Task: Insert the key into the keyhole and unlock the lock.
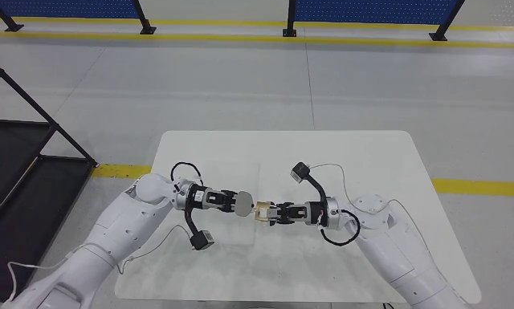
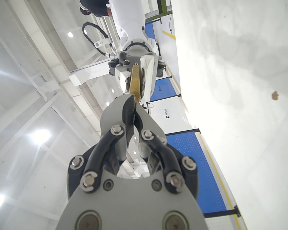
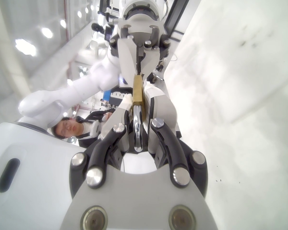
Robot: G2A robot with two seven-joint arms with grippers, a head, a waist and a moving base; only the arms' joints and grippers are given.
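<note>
Right hand (image 3: 138,98) clamping padlock (image 3: 137,89), left hand (image 2: 134,106) pinched on key (image 1: 251,205), over table (image 1: 361,156)

I see the lock (image 3: 137,89) body as dull, brushed brass, its shackle (image 3: 137,130) mirror-polished metal; the table (image 1: 361,156) looks smooth, matt white.

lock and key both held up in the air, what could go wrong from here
1. The right gripper holds the lock in mid-air above the table; pushing or twisting the key could shift or drop it.
2. Little of the key shows beyond the left gripper, so the thin hold may slip or tilt when turned.
</note>
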